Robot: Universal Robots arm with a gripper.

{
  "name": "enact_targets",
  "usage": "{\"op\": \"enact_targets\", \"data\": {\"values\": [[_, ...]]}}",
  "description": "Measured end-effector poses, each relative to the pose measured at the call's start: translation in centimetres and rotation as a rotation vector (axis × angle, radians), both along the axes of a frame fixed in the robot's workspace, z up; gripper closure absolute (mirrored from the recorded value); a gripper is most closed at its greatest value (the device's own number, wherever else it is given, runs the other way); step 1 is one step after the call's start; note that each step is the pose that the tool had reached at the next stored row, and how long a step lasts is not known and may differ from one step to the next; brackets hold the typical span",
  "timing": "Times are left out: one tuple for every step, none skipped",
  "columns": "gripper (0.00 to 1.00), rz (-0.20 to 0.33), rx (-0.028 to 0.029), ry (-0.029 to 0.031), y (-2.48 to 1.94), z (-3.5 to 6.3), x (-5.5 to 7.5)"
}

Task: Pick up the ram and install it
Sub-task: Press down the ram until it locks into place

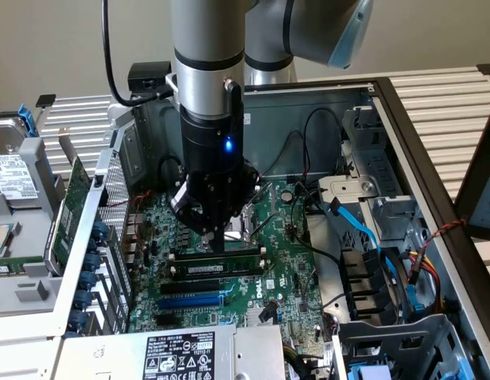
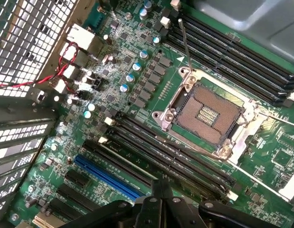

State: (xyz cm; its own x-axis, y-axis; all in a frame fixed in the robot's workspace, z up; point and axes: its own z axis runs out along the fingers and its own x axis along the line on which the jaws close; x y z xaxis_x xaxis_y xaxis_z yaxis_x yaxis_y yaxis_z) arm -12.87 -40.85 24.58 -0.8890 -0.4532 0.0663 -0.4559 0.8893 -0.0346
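Gripper (image 1: 215,229), fingers apparently drawn together though I cannot tell on what, hangs directly above the ram (image 1: 217,267) lying in its motherboard slot, apparently already installed.

One open computer case (image 1: 403,119) holds one green motherboard (image 1: 284,261). The board carries one bare CPU socket (image 2: 208,116), one blue expansion slot (image 2: 106,178) and two banks of long black memory slots, one on each side of the socket. One ram (image 1: 217,269) stick with a white label lies in a slot. One robot arm carries one end effector (image 1: 213,233). One bright blue cable (image 1: 363,229) crosses the drive bay.
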Motion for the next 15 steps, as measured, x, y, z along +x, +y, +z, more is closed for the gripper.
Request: {"op": "enact_targets", "data": {"values": [[0.89, -0.012, -0.0004, 0.0000, 0.00, 0.00, 0.00], [0.89, -0.025, -0.0007, 0.0000, 0.00, 0.00, 0.00], [0.89, -0.036, -0.0011, -0.0001, 0.00, 0.00, 0.00], [0.89, -0.049, -0.0015, -0.0002, 0.00, 0.00, 0.00], [0.89, -0.062, -0.0018, -0.0002, 0.00, 0.00, 0.00], [0.89, -0.074, -0.0021, -0.0002, 0.00, 0.00, 0.00], [0.89, -0.087, -0.0024, -0.0002, 0.00, 0.00, 0.00], [0.89, -0.100, -0.0027, -0.0003, 0.00, 0.00, 0.00], [0.89, -0.112, -0.0030, -0.0003, 0.00, 0.00, 0.00], [0.89, -0.125, -0.0033, -0.0004, 0.00, 0.00, 0.00], [0.89, -0.138, -0.0035, -0.0004, 0.00, 0.00, 0.00], [0.89, -0.151, -0.0038, -0.0005, 0.00, 0.00, 0.00], [0.89, -0.164, -0.0040, -0.0006, 0.00, 0.00, 0.00], [0.89, -0.176, -0.0042, -0.0007, 0.00, -0.01, 0.00], [0.89, -0.189, -0.0046, -0.0007, 0.00, 0.00, 0.00]]}}
